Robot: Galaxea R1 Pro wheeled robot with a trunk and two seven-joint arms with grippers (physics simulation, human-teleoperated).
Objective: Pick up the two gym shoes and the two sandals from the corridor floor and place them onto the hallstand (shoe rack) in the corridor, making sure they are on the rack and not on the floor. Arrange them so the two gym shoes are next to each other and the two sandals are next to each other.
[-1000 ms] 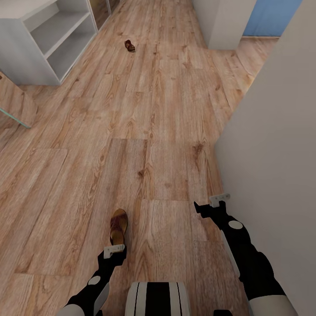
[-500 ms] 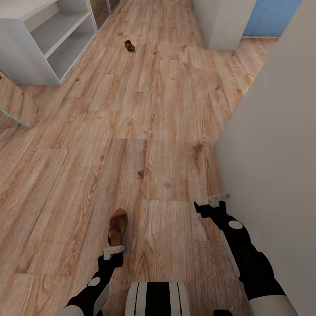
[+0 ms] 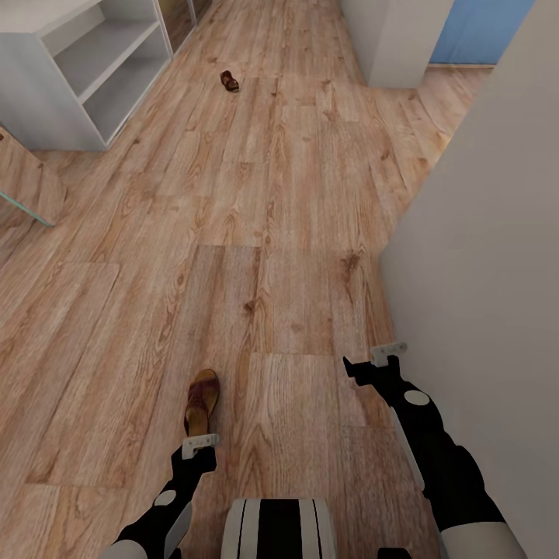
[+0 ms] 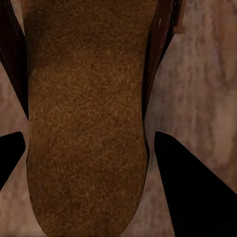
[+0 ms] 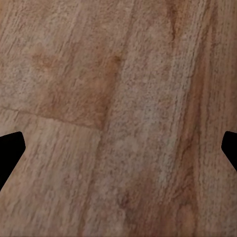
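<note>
The corridor floor (image 3: 295, 233) is stretching ahead of you in light wood-grain planks, with a pale wall (image 3: 481, 256) running along just beside your right arm. Far ahead of your left gripper, off to its left, the pale grey-white hallstand (image 3: 85, 70) is showing two open shelves. Beyond it, well ahead of both grippers, the far sandal (image 3: 229, 81) is lying small on the planks.

Your left gripper (image 3: 199, 444) is holding the near sandal (image 3: 202, 400), heel end toward you. In the left wrist view you are looking down on that sandal's tan footbed (image 4: 89, 118), which is sitting between the two dark fingers (image 4: 192, 187); the jaws are gripping it by its sides at the heel end.

Your right gripper (image 3: 386, 353) is hovering over bare planks near the wall, its jaws spread wide and holding nothing.
</note>
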